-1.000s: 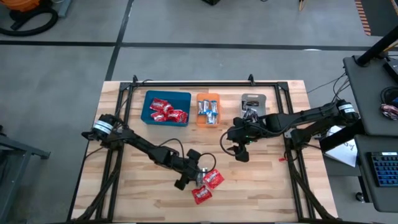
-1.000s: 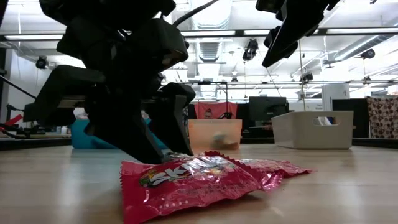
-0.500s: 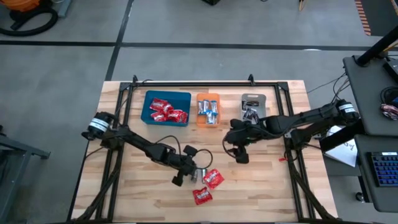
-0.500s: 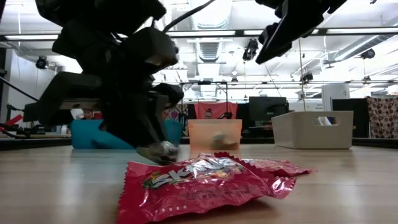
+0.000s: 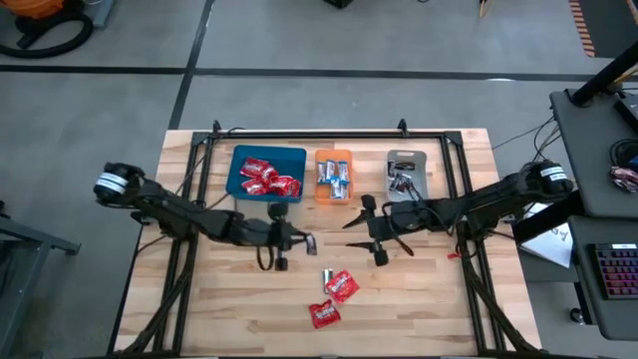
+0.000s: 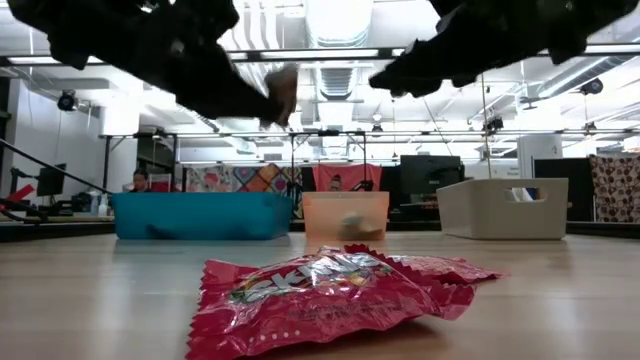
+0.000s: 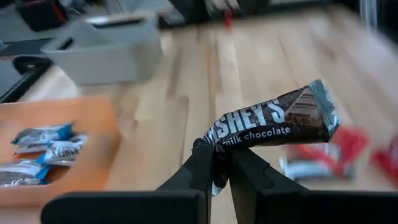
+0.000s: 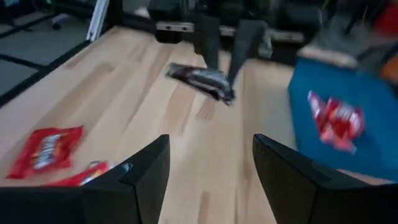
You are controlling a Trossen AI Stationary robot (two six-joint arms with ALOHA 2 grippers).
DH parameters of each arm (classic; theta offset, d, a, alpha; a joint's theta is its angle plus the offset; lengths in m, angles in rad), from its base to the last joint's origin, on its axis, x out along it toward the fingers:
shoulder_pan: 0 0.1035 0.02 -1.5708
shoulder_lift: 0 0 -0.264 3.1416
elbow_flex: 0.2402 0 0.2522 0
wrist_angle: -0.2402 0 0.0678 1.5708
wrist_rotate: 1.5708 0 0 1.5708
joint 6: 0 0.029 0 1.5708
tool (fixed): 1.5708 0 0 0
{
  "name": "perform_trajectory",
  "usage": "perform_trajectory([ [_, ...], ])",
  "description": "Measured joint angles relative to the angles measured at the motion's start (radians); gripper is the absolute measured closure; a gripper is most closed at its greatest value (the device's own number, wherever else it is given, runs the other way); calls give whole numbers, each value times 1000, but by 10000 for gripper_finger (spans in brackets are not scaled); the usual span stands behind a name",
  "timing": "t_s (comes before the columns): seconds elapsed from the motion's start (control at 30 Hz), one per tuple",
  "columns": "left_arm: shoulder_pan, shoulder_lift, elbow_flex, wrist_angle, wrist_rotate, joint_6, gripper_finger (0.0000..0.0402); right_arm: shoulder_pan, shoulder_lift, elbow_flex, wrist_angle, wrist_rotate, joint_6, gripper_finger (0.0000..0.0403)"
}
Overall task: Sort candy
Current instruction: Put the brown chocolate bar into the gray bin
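Nearest, two crinkly red sweets (image 5: 333,297) lie loose on the plank table (image 5: 429,309), waiting their turn. Behind them the left gripper (image 7: 217,163) pinches one end of a glossy brown chocolate bar (image 7: 273,122), lifted clear, probably bound for the grey tray (image 5: 407,165). Beside that tray, the right gripper (image 5: 371,230) hovers spread wide and empty.

Even overhead light, motion blur at both wrists

Ceiling strip lights (image 6: 330,52) glare in the low view, leaving both arms as black silhouettes above the sharp red candy wrapper (image 6: 320,295). The bench (image 5: 419,299) is evenly lit from above, its shadows soft. Wrist views smear; only the chocolate bar (image 7: 273,121) stays crisp.
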Motion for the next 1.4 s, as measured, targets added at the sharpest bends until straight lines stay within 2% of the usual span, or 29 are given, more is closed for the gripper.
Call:
perform_trajectory([
  [0.13,19,-46,-51,176,-3,-111,390,0,56,-29,187,20,-120,184],
  [0.23,20,-47,-67,201,-2,-175,390,0,105,-12,258,50,-212,184],
  [0.47,21,11,-43,206,-2,-236,390,0,220,90,298,47,-325,184],
  [0.67,34,84,-2,214,0,-243,390,0,290,146,286,-31,-335,184],
  [0.83,37,112,27,210,0,-234,390,-2,316,161,296,-39,-322,189],
  [0.97,39,124,44,197,1,-209,390,-2,320,169,291,-44,-320,227],
  [1.23,38,139,71,179,8,-180,386,-3,311,169,273,-64,-337,373],
  [1.4,38,139,75,180,-19,-180,352,-8,305,169,272,-63,-320,376],
])
